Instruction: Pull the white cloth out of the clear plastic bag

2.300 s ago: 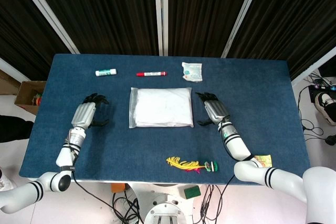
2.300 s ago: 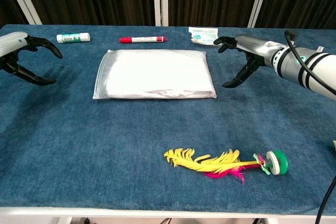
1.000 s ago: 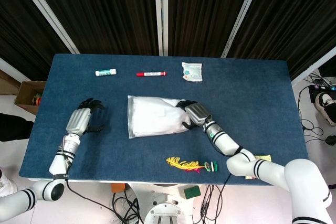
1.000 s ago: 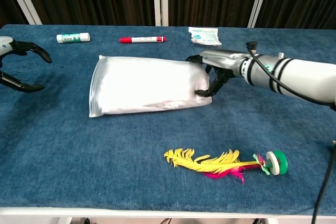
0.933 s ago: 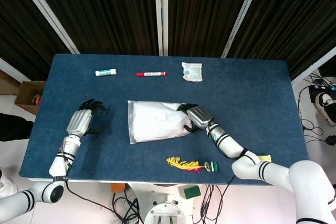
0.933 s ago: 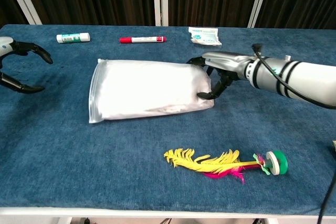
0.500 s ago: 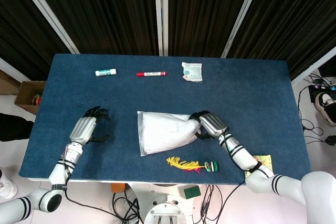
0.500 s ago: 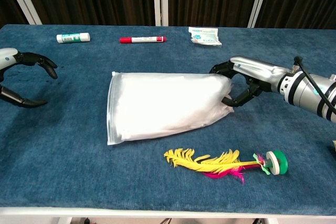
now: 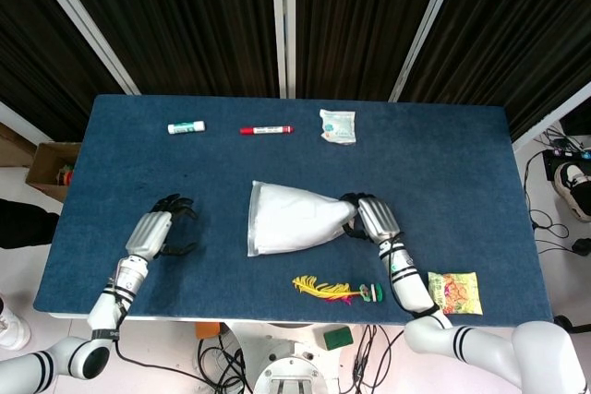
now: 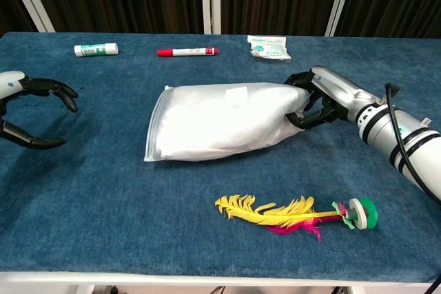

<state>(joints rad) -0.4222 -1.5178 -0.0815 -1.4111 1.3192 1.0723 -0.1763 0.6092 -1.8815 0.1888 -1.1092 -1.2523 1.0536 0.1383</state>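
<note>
We find the clear plastic bag [image 10: 217, 122] lying near the middle of the desk [image 10: 103, 197], the white cloth [image 10: 227, 118] still wholly inside it. It is bunched to a narrow neck at its right end and flares to a flat edge on the left. The right robot hand [image 10: 313, 101] grasps that bunched neck. We judge the chief risk to be the bag sliding along with any pull, since nothing pins the far end; the left robot hand [image 10: 31, 111] hovers released, well apart. We cannot tell which end opens; a grip on the wrong one would free nothing.
</note>
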